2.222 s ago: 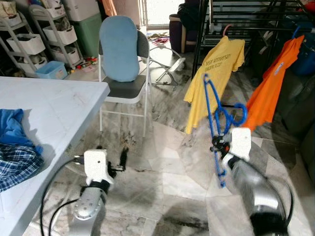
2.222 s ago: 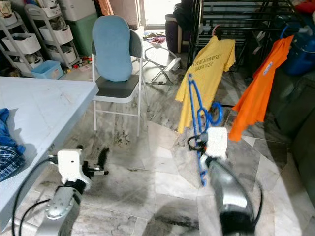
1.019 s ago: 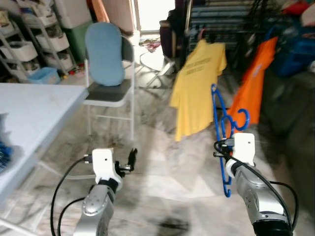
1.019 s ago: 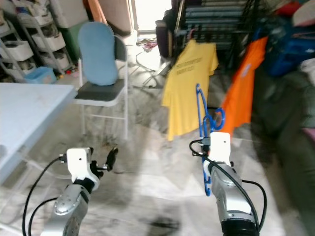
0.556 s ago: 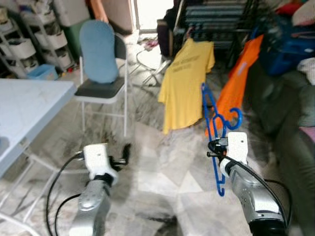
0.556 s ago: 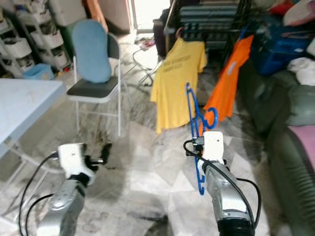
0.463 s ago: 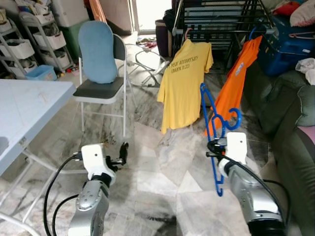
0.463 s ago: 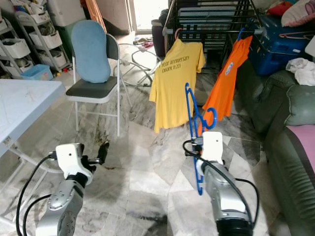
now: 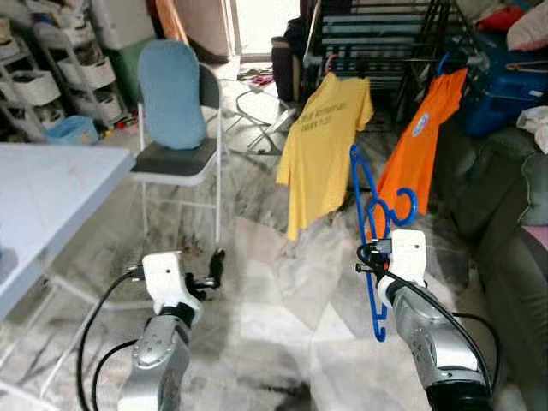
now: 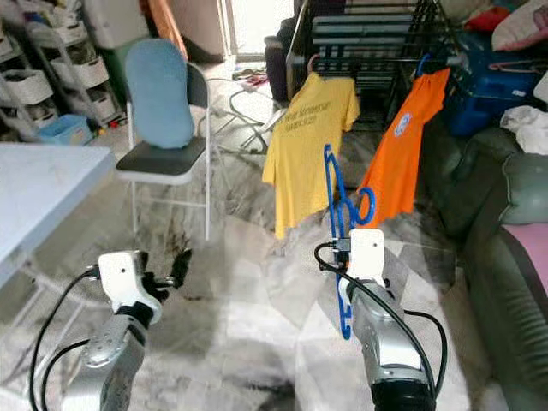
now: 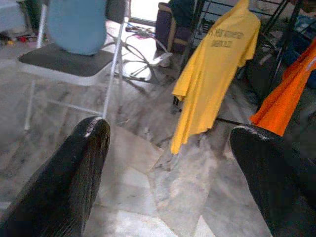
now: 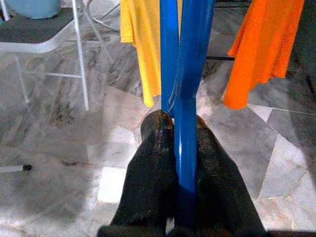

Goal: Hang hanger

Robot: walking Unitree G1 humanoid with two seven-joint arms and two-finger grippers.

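A blue plastic hanger stands nearly upright in front of me, hook pointing right. My right gripper is shut on its lower bars; in the right wrist view the black fingers clamp the blue bars. Beyond it stands a dark drying rack with a yellow T-shirt and an orange shirt hanging from it. My left gripper hovers well above the floor, open and empty, its fingers spread wide in the left wrist view.
A folding chair with a blue cushion stands at the back left. A white table fills the left side. A dark green sofa lines the right. Storage shelves stand far left. Marble floor lies between me and the rack.
The camera has swung right and steadied, so the table slid off to the left and the sofa came into fuller view. The hanger stays in my right gripper.
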